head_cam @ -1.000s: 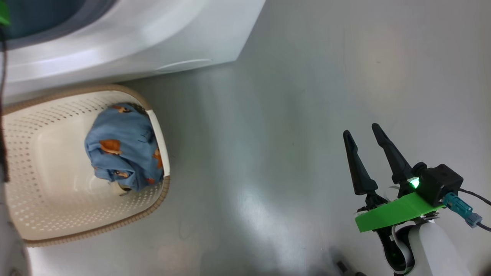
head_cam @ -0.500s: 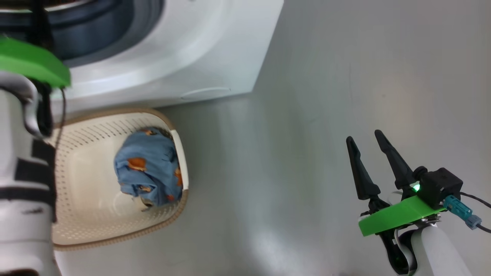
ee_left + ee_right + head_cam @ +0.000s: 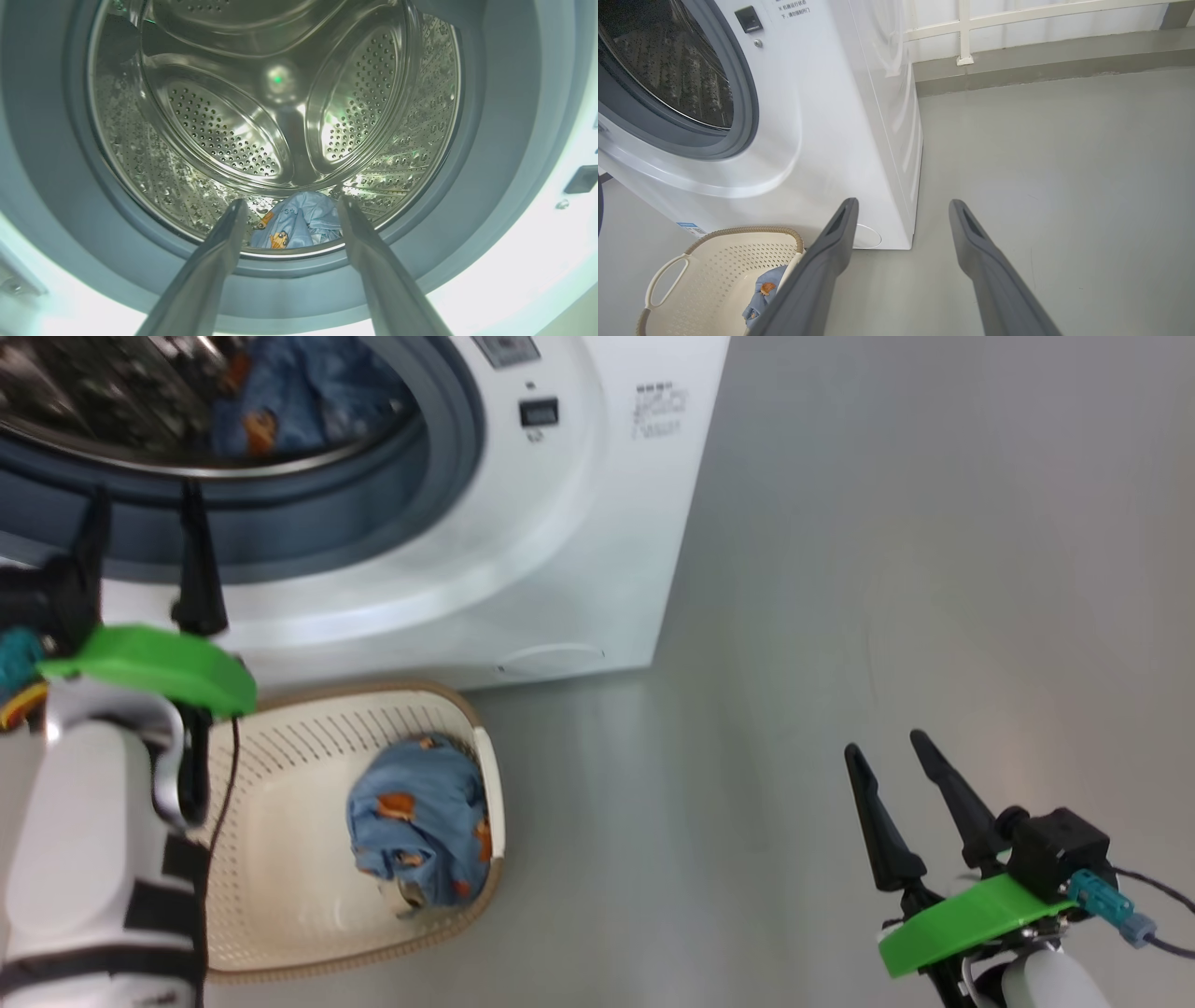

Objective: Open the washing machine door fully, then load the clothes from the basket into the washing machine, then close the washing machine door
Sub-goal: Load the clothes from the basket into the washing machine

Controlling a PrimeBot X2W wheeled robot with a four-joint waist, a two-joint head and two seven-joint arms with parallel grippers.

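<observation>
At the far left, our left gripper [image 3: 145, 560] hangs before the mouth of the washing machine [image 3: 579, 523], jaws spread and empty; a bundle of clothes [image 3: 299, 224] lies low in the drum [image 3: 224, 130]; below, the basket [image 3: 373, 695] sits just before the machine, a second bundle [image 3: 420, 821] against its right wall; rightmost, our right gripper [image 3: 884, 744] hovers over the floor [image 3: 934, 523], jaws spread, empty. We judge we should drop straight onto the basket's bundle, pinch deep, and lift clear of the rim.
</observation>
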